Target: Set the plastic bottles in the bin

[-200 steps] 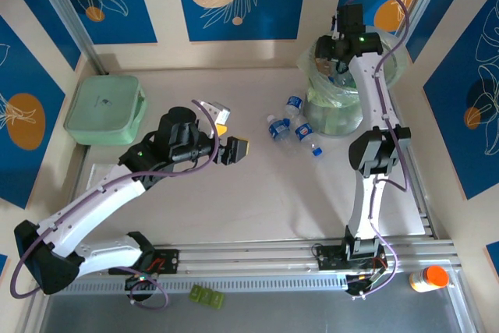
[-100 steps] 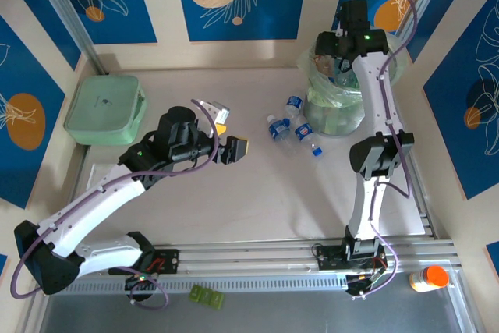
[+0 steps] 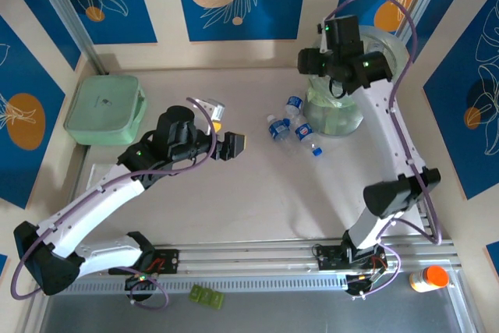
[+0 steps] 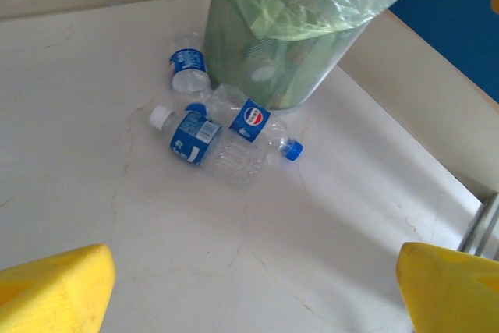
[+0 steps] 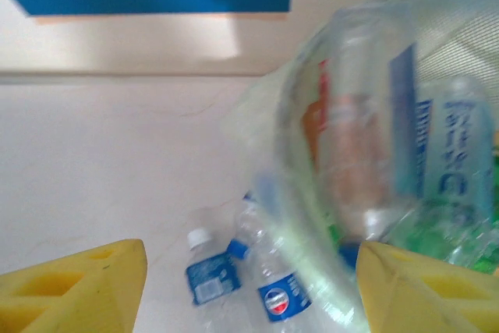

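Three clear plastic bottles with blue labels (image 3: 278, 128) (image 3: 306, 136) (image 3: 292, 104) lie on the table against the left foot of the bin (image 3: 343, 115). In the left wrist view they lie ahead of me, bottles (image 4: 191, 134) (image 4: 253, 118) (image 4: 189, 72) beside the bin (image 4: 273, 60). My left gripper (image 3: 228, 135) (image 4: 253, 294) hovers open over bare table short of them. My right gripper (image 3: 310, 61) (image 5: 249, 290) hangs open and holds nothing above the bin's left rim (image 5: 304, 193). Inside the bin lie a red-labelled bottle (image 5: 351, 146) and a blue-labelled one (image 5: 444, 146).
A mint-green lidded box (image 3: 105, 109) sits at the far left. A small orange-and-white bottle (image 3: 427, 278) lies off the table at the near right. Walls close in behind and right of the bin. Open tabletop stretches between my left gripper and the bottles.
My right gripper has swung left from over the bin's middle to its left rim, its jaws wider, and the elbow has moved out right. The left arm has hardly moved.
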You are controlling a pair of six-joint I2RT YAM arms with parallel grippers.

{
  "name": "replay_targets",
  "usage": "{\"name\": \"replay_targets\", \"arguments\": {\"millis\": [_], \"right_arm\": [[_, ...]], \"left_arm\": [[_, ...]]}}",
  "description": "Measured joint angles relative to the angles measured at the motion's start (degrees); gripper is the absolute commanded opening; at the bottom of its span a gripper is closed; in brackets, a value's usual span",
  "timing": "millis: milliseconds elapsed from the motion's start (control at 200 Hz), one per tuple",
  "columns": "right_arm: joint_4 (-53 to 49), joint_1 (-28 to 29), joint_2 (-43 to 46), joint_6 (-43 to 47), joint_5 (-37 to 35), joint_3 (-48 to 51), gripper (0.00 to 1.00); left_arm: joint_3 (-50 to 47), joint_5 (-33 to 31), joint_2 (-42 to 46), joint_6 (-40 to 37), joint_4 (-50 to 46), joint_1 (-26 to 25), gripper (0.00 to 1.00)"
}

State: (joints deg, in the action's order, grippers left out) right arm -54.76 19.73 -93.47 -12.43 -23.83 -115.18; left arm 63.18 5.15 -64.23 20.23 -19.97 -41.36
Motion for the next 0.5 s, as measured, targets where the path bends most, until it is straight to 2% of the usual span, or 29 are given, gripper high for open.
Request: {"name": "replay_targets", "arguments": {"millis": [185,300,375,500], "right_arm": [[1.5,9.5,10.2,1.6,-0.9,11.4,0.7],[1.7,12.3,14.3,1.5,0.1,18.0,0.7],[1.6,13.7,14.9,1.5,0.3,21.9,0.7],[2.2,14.8,12.7,1.5,1.2,28.3,0.7]], "left_arm": [[1.5,-6.0,0.2,6.2,-4.7,0.2,0.95],[1.5,-7.8,0.7,9.2,-6.8,1.0,0.95],[1.1,-7.1,0.9,11.6,-7.1,3.3,0.94],[-2.9,-3.3,1.0,16.1,-6.2,10.1,0.93]]}}
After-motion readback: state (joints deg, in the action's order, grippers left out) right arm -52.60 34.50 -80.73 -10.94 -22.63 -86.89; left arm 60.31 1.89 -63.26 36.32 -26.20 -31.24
